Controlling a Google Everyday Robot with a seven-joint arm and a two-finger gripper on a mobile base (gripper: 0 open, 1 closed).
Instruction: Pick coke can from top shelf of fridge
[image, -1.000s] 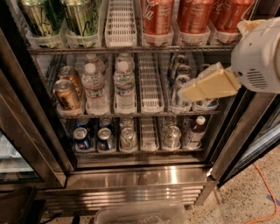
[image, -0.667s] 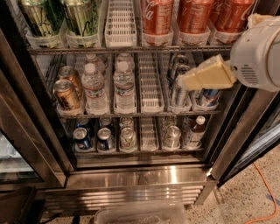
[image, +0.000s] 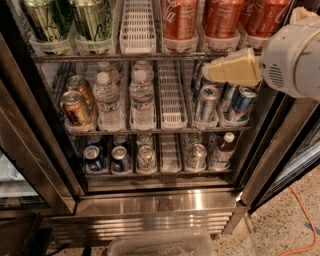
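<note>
The fridge (image: 150, 200) stands open before me. Its top shelf (image: 135, 56) is a wire rack with white lane trays. Three red coke cans stand in its right lanes: one (image: 179, 19) in the middle, two more (image: 223, 17) to its right, the last partly behind my arm. My gripper (image: 214, 70) is a cream wedge on a white housing (image: 295, 60). It points left, just below the shelf's front edge, under the second coke can. It holds nothing that I can see.
Green-gold cans (image: 42, 20) stand at top left beside an empty lane tray (image: 137, 25). The middle shelf holds copper-brown cans (image: 75, 107), water bottles (image: 107, 100) and blue-silver cans (image: 242, 102). Door frames stand left (image: 30, 165) and right (image: 280, 145). An orange cable (image: 300, 220) lies on the floor.
My gripper has risen from the middle shelf's cans to just under the top shelf's front edge. The cans have not moved.
</note>
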